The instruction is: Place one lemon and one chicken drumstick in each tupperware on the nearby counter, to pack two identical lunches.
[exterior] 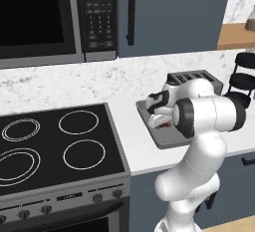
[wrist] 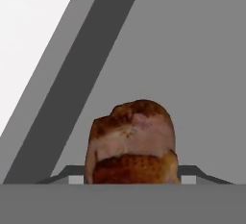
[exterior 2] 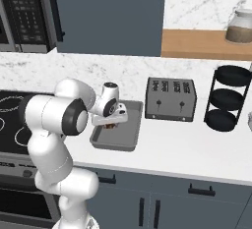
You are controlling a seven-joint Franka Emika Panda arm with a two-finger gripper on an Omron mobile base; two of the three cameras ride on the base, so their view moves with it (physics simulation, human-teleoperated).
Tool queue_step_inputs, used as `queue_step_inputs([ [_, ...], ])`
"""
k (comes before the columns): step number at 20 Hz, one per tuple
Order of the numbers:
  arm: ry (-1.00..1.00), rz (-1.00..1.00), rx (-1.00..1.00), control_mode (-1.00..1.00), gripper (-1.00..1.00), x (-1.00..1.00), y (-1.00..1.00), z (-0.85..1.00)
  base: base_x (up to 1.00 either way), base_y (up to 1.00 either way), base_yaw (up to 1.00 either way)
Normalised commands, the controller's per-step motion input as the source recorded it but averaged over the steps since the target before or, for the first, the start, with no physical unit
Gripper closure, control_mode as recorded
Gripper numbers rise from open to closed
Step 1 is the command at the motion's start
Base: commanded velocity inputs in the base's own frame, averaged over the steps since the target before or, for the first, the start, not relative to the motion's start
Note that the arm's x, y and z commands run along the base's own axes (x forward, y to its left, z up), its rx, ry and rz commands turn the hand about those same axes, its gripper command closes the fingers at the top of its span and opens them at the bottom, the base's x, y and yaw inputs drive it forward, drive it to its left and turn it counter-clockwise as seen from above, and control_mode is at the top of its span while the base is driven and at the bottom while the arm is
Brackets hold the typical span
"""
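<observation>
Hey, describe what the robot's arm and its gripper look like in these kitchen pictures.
The arm is glossy white, built of rounded, tube-like segments with bulging elbows. Its joints carry dark, nearly black round end caps and bands. The hand ends in a white block with a dark face, carrying the gripper, which has two small dark finger tips. No loose cables or readable markings show.

No text, brand or number can be read anywhere; the microwave's keypad (exterior: pixel 99 14) carries small pale button markings, but they are too blurred to make out.
</observation>
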Motion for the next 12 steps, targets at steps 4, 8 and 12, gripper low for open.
queue_step_inputs([
  [4, -0.02, 0.04, -0.01, -1.0, -1.0, 0.16, 0.0, 0.1, 0.0, 0.0, 0.0],
  [8, -0.11, 0.08, -0.03, -1.0, -1.0, 0.07, 0.0, 0.12, 0.0, 0.0, 0.0],
  [12, -0.12, 0.1, -0.03, -1.0, -1.0, 0.01, 0.0, 0.23, 0.0, 0.0, 0.0],
])
